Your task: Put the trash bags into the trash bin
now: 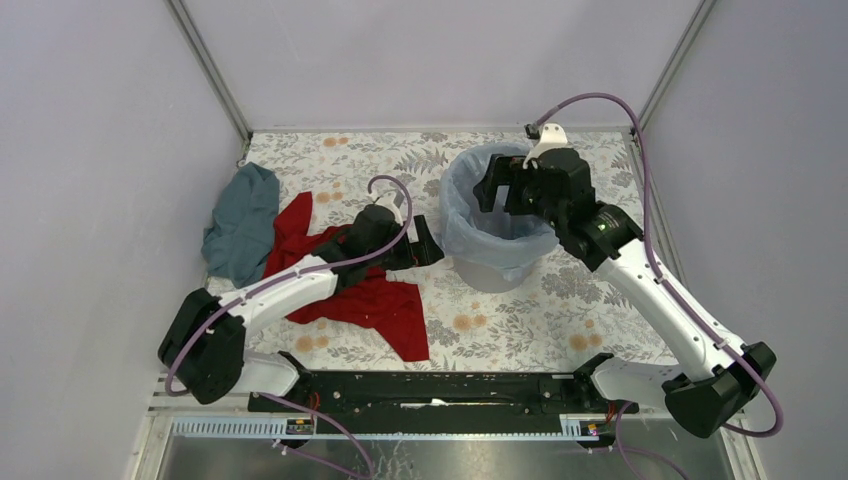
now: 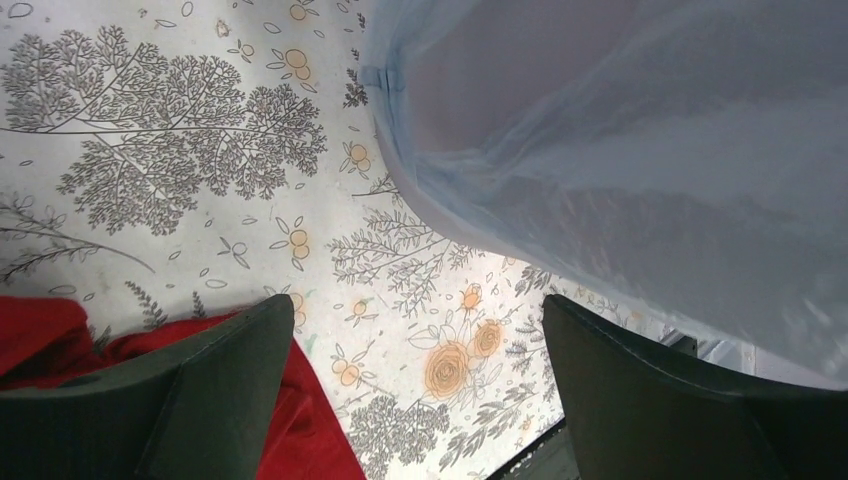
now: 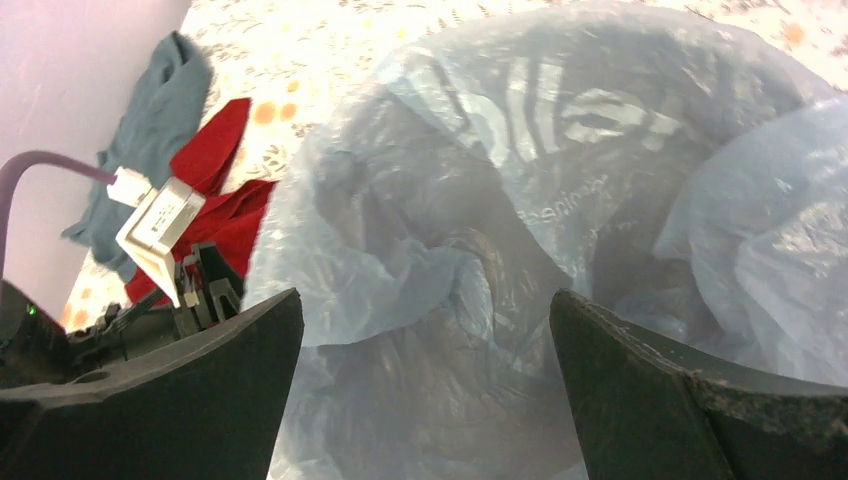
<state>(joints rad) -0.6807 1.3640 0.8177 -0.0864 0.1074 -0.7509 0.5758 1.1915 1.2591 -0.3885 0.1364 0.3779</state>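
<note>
The pale blue trash bag (image 1: 462, 215) lines the light grey trash bin (image 1: 490, 273) and drapes over its rim down the outer wall. My right gripper (image 1: 497, 187) hovers open above the bin's mouth; in the right wrist view the bag's crumpled inside (image 3: 480, 250) lies below the gripper (image 3: 425, 320), with nothing between the fingers. My left gripper (image 1: 427, 240) is open just left of the bin, low over the table. From the left wrist the bag's hanging skirt (image 2: 620, 150) fills the upper right, apart from the gripper (image 2: 420, 330), which holds nothing.
A red cloth (image 1: 375, 300) lies under the left arm, and its edge (image 2: 300, 430) reaches the left finger. A teal-grey cloth (image 1: 240, 225) sits at the far left beside it. Walls enclose the flowered table (image 1: 560, 310) on three sides.
</note>
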